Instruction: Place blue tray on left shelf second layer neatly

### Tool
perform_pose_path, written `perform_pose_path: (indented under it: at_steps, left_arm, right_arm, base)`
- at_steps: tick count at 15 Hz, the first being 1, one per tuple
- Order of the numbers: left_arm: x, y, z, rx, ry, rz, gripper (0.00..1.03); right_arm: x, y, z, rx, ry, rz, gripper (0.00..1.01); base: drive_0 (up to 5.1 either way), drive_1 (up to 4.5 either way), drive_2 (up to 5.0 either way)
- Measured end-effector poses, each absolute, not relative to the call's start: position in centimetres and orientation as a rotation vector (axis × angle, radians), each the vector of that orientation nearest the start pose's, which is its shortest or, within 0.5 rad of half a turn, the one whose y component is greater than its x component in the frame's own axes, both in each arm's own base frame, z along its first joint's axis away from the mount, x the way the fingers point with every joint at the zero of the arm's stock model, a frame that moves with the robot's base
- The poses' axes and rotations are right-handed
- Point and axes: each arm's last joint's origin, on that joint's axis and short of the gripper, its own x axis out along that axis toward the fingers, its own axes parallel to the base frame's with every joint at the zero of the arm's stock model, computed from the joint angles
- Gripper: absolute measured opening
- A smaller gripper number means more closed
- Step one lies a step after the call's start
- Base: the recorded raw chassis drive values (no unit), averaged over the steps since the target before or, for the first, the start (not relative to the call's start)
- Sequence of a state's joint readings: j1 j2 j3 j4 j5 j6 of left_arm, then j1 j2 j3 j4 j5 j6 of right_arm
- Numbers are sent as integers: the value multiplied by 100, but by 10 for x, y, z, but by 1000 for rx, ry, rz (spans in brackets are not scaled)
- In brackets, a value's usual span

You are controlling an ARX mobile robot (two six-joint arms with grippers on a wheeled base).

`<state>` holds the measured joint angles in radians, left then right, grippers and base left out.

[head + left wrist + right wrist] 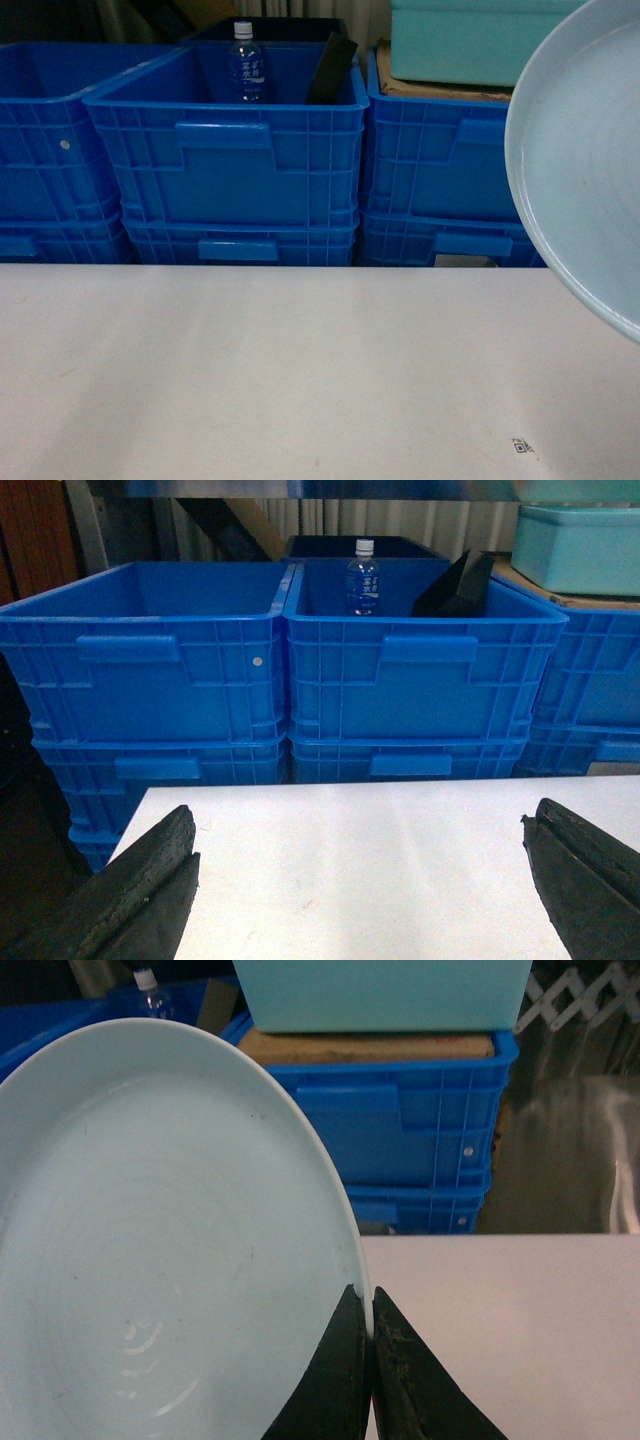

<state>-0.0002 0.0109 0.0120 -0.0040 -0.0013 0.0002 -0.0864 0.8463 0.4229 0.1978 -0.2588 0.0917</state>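
Observation:
The pale blue tray (585, 170) hangs tilted at the right edge of the head view, lifted off the white table (280, 370). In the right wrist view the blue tray (160, 1250) fills the left side, and my right gripper (370, 1310) is shut on its rim, one finger on each side. My left gripper (360, 855) is open above the table, its two dark fingertips (165, 855) far apart with nothing between them. The left shelf second layer is out of view.
Deep-blue ribbed crates (240, 150) are stacked two high behind the table's far edge. The middle crate holds a water bottle (246, 62) and a black slab (332, 68). A teal box (470, 40) sits on cardboard on the right crates.

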Motion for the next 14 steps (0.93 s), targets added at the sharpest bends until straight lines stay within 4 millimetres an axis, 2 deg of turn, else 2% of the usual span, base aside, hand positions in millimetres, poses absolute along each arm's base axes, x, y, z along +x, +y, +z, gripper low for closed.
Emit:
perform_pose_path:
  at_steps: [2,3,6,8,14]
  left_arm:
    - [98,0,166,0,3,0,98]
    - [98,0,166,0,3,0,98]
    - [98,0,166,1,3,0,98]
    - [98,0,166,0,4,0,98]
    - [98,0,166,0,3,1,98]
  right_arm:
    - [172,-8,245,97,143,133,2]
    - [163,-12,243,93,113,113,2]
    - [151,-12,225,98,99,113,2]
    - [148,-10,228,54,45,91,2]
    - [149,-10,227,36,52,83,2]
  base:
    - [0,0,0]
    - [0,0,0]
    - [0,0,0]
    - [0,0,0]
    - [0,0,0]
